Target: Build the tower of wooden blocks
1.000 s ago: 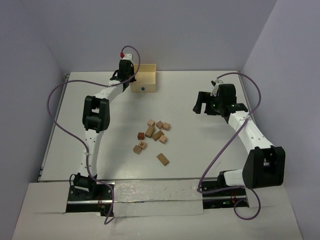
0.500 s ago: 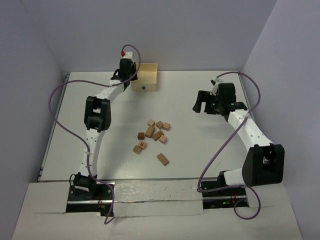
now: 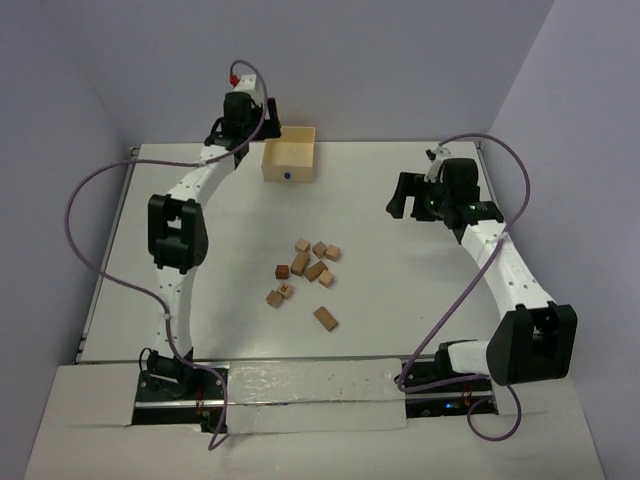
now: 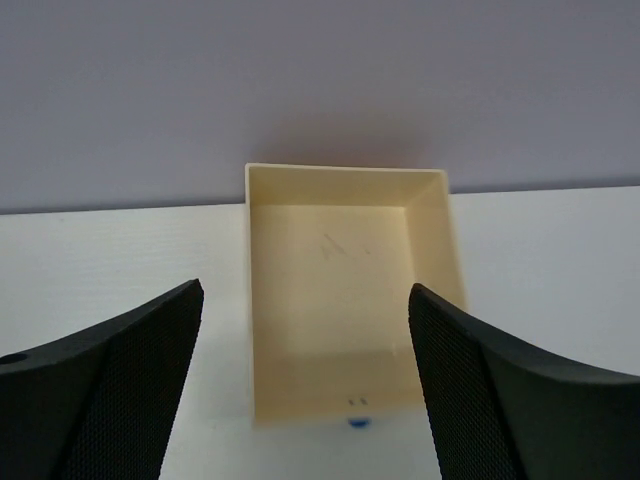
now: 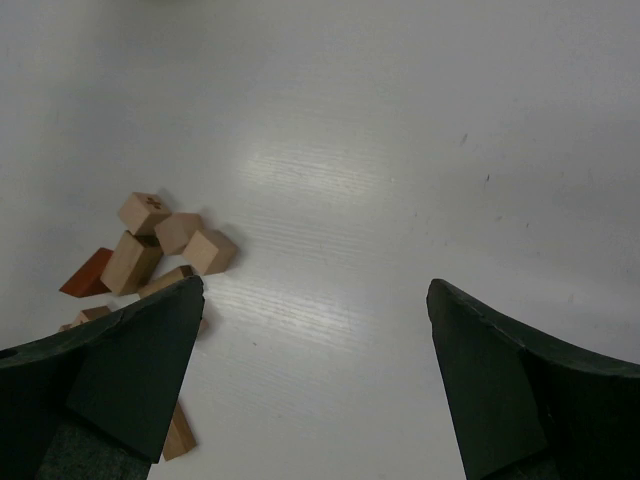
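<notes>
Several small wood blocks (image 3: 305,266) lie loose on the white table in the middle, none stacked, so no tower is in view. In the right wrist view some of the wood blocks (image 5: 150,245) sit at the left, partly behind my left-hand finger. My right gripper (image 3: 401,199) (image 5: 316,288) hangs open over bare table to the right of them, holding nothing. My left gripper (image 3: 240,128) (image 4: 306,292) is raised at the back, open and empty, looking down on the pale box.
The pale square wooden box (image 3: 288,161) with a blue dot stands at the back near the wall; in the left wrist view this box (image 4: 345,300) looks hollow with nothing inside. Purple cables loop beside both arms.
</notes>
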`<state>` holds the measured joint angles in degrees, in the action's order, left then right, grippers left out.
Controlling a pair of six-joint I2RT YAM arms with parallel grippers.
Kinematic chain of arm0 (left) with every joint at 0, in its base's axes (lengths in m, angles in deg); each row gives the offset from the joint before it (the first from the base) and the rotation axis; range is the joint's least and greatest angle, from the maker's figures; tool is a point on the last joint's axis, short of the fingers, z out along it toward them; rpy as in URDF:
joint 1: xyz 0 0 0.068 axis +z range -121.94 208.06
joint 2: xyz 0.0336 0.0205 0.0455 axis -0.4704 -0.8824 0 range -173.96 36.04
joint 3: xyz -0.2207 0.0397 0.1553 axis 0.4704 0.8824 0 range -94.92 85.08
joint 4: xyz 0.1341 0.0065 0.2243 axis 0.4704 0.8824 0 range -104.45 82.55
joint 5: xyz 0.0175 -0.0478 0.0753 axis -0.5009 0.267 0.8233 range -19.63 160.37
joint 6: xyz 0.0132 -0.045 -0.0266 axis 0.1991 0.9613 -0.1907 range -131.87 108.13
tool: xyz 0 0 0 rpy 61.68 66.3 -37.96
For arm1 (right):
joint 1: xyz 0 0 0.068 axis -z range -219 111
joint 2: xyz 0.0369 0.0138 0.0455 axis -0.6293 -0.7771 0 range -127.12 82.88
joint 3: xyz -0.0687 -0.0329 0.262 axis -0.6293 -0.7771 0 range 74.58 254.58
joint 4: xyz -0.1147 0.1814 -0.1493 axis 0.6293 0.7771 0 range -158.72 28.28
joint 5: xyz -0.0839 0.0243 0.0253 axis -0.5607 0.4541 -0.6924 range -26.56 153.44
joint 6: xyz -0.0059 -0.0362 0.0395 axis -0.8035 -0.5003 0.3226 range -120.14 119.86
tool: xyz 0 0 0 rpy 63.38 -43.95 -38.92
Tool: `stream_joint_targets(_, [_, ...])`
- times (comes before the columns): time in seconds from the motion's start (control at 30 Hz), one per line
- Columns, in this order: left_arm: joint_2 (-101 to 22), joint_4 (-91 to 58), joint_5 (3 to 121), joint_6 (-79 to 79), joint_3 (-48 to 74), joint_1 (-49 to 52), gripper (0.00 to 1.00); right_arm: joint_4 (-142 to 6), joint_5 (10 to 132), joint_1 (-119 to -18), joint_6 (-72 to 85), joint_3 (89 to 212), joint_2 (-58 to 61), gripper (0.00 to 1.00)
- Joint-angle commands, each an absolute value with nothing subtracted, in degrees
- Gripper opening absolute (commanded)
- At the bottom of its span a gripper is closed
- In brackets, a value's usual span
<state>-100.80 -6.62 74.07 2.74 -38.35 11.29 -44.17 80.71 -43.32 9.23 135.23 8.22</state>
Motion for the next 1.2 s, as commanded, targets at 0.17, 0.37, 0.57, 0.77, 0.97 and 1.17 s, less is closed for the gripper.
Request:
stream_joint_targets(0.17, [-67.0,-2.2,61.0,3.2,-18.9,12.9,0.91,-41.2,78.4,-51.6,4.0,138.5,16.5,1.00])
stream_joint_targets(0.37, [-47.9,1.4,47.2,-5.8,3.8,13.4,0.90,-39.2,76.7,-58.9,-0.5,137.3,17.7,1.00])
stream_joint_targets(0.57, [-35.3,8.0,39.6,-8.2,18.5,13.5,0.89,-38.7,73.7,-66.1,-2.3,137.5,13.6,0.98])
stream_joint_targets(0.77, [-29.3,9.9,43.9,-10.4,23.6,13.5,0.88,-37.1,70.5,-70.6,-1.2,143.9,1.7,0.93])
stream_joint_targets(0.97, [-28.2,10.0,45.2,-10.0,25.4,13.6,0.88,-34.5,70.6,-72.5,-1.2,152.0,-11.2,0.93])
stream_joint_targets(1.17, [-28.5,9.6,45.3,-10.1,26.3,13.8,0.88,-33.2,70.5,-73.1,-1.8,158.0,-19.4,0.94])
